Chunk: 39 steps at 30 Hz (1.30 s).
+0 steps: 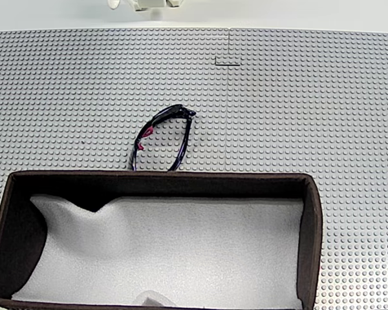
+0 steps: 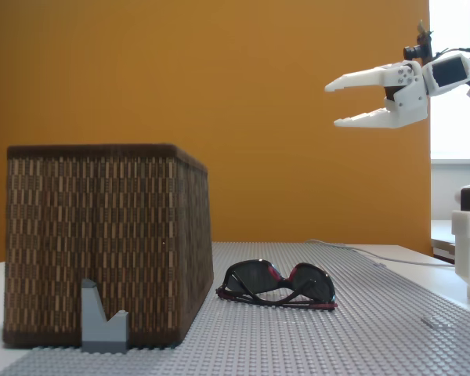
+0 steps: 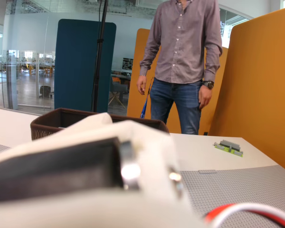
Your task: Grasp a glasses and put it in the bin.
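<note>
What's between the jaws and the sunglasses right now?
Nothing. In a fixed view the open gripper hangs high above and to the right of the sunglasses; only air and bare grey studded baseplate separate them.

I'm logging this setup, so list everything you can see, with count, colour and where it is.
glasses: one, black with red accents, folded on the studded mat beside the bin.
bin: one, brown woven walls, white foam floor, near edge of the mat in a fixed view.
mat: grey studded plates, covering the table.
brick: one, grey, against the bin's wall.
small bricks: grey and green, on the far table in the wrist view.
person: one, grey shirt, jeans, standing behind the table.
end effector: one, white, open, raised above the mat.
</note>
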### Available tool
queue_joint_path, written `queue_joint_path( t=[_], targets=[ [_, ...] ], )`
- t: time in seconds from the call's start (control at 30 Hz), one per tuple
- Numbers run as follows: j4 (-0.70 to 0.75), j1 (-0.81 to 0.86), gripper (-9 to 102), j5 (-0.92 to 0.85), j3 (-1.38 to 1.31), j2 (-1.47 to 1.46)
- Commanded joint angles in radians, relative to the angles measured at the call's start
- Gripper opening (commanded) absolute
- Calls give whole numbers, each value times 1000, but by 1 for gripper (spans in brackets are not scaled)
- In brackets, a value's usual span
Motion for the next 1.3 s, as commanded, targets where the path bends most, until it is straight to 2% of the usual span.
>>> queue_joint_path(
  t=[0.0, 0.43, 0.8, 1.03, 1.27],
  targets=[
    [-463, -15, 23, -44, 411, 135],
    [-466, -21, 23, -48, 423, 133],
    [-359, -64, 24, -373, 164, -261],
    [-109, -77, 24, -554, -112, -594],
    [350, -78, 24, -749, -433, -775]
  ],
)
